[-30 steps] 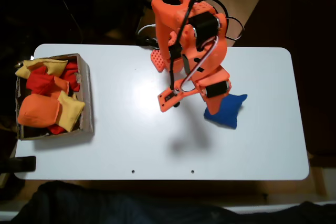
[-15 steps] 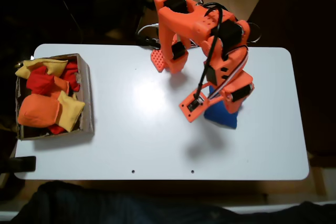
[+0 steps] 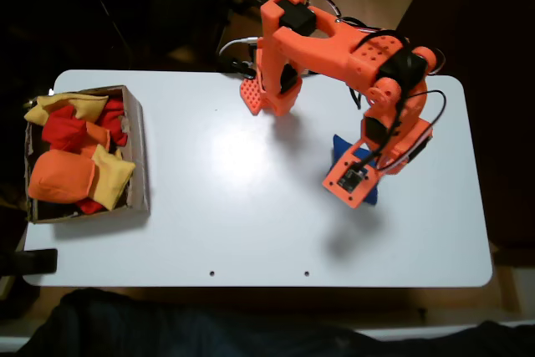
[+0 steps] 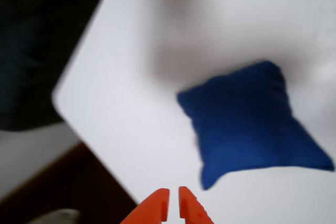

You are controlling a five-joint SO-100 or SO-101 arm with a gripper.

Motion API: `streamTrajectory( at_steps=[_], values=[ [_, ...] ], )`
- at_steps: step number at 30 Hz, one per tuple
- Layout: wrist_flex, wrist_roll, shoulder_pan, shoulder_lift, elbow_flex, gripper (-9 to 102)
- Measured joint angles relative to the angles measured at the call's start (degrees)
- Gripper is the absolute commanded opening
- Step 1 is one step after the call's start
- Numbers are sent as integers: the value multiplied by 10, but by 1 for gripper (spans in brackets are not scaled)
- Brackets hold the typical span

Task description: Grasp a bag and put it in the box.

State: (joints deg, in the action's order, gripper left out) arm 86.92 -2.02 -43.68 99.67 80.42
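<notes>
The blue bag (image 4: 247,121) lies flat on the white table, right of centre in the wrist view. In the fixed view only parts of the bag (image 3: 338,145) show, because the orange arm's wrist hangs over it on the right side of the table. My gripper (image 4: 174,192) enters the wrist view from the bottom edge, its two orange fingertips close together with nothing between them, short of the bag's near corner. The cardboard box (image 3: 138,156) stands at the table's left end, far from the arm.
Orange, yellow and red beanbags (image 3: 71,156) fill the box. The arm's base (image 3: 276,81) sits at the table's far edge. In the wrist view the table's rounded corner (image 4: 60,95) lies left of the bag, with dark floor beyond.
The arm has swung right across the table and stretched out, from beside the blue bag to directly over it, now covering most of it.
</notes>
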Motion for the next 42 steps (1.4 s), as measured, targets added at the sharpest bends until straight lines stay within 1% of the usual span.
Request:
streamTrajectory(
  at_steps=[5,12,15,17,22,27,33,42],
  values=[
    [31,-39,-20,-61,-30,7],
    [32,-98,-39,-81,-33,8],
    [32,-142,-44,-81,-33,16],
    [33,-157,-44,-81,-33,26],
    [50,-178,-44,-92,-33,38],
    [62,-183,-44,-97,-25,44],
    [72,-196,-44,-97,19,54],
    [88,-228,-39,-98,79,62]
  ],
)
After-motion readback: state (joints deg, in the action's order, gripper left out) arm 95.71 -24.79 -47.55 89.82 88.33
